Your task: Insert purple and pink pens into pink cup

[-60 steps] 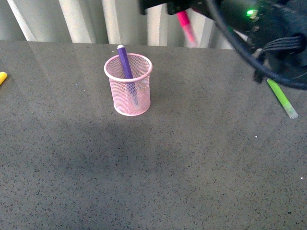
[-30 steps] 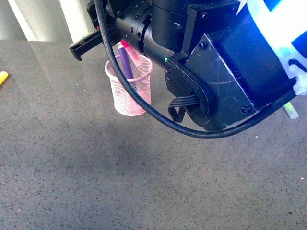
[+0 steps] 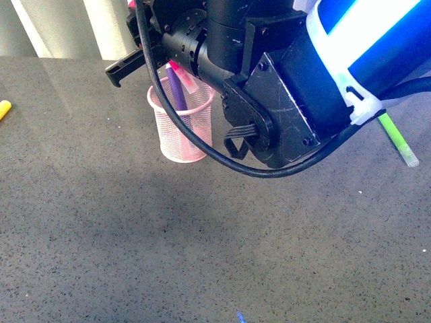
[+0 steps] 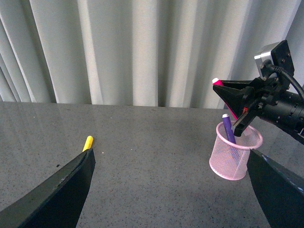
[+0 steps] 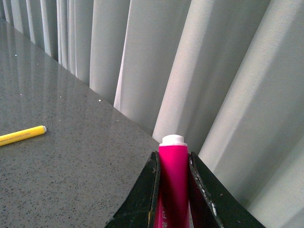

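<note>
One of the two pens is in place: the purple pen [image 3: 176, 86] leans inside the pink cup [image 3: 176, 138], a wire-mesh cylinder with a rolled rim that stands on the speckled grey surface [image 3: 101, 235]. The pink pen [image 5: 172, 185], glossy magenta with a pale end cap, is clamped between the jaws of the right gripper [image 5: 173, 159] and tilted over the cup's mouth. Whether its lower end has entered cannot be told. Lowering and release remain. The left gripper [image 4: 170, 153] hangs empty, its jaws wide apart.
</note>
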